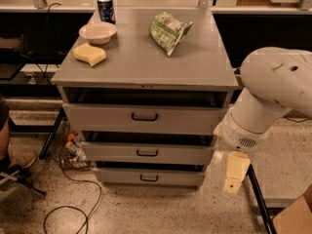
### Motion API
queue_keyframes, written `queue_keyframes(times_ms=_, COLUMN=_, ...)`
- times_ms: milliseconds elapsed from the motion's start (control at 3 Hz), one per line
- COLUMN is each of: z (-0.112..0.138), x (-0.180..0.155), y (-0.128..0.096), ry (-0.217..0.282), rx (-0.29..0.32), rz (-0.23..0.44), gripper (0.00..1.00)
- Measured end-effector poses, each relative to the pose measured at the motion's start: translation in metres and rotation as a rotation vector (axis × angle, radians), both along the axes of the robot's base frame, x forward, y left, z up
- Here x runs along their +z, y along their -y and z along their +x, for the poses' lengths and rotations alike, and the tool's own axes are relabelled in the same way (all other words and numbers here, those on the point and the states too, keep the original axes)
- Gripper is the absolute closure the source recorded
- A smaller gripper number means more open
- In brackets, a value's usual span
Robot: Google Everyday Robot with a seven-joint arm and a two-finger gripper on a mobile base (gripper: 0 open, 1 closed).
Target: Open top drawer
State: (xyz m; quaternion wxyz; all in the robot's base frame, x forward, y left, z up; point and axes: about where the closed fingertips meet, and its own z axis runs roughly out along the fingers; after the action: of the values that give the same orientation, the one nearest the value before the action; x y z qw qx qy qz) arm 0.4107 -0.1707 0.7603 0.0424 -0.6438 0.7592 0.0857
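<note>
The top drawer (141, 119) is the widest grey front of the cabinet, right under the cabinet top, with a small black loop handle (145, 116) at its centre. A dark gap shows above its front. Two narrower grey drawers (146, 153) sit below it. My white arm (273, 96) stands to the right of the cabinet. My gripper (235, 173) hangs low off the cabinet's right side, level with the lowest drawer, pointing down. It is well right of and below the handle and touches nothing.
On the cabinet top (141, 62) are a blue can (106, 9), a bowl (98, 32), a yellow sponge (89, 54) and a green bag (168, 31). Cables (73, 199) and a person's shoe (17, 162) lie at left. A black bar (257, 199) and a cardboard box (295, 218) are at right.
</note>
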Motion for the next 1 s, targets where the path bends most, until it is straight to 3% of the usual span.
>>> queue_keyframes(times_ms=333, z=0.032, x=-0.02, y=-0.001, ry=0.079, rx=-0.074, rz=-0.02, gripper=0.0)
queue_keyframes(times_ms=667, z=0.09, x=-0.028, y=-0.013, ry=0.222, rx=-0.114, rz=0.013, gripper=0.0)
queue_keyframes(times_ms=1000, z=0.099, x=-0.025, y=-0.016, ry=0.258, rx=-0.119, rz=0.027, gripper=0.0)
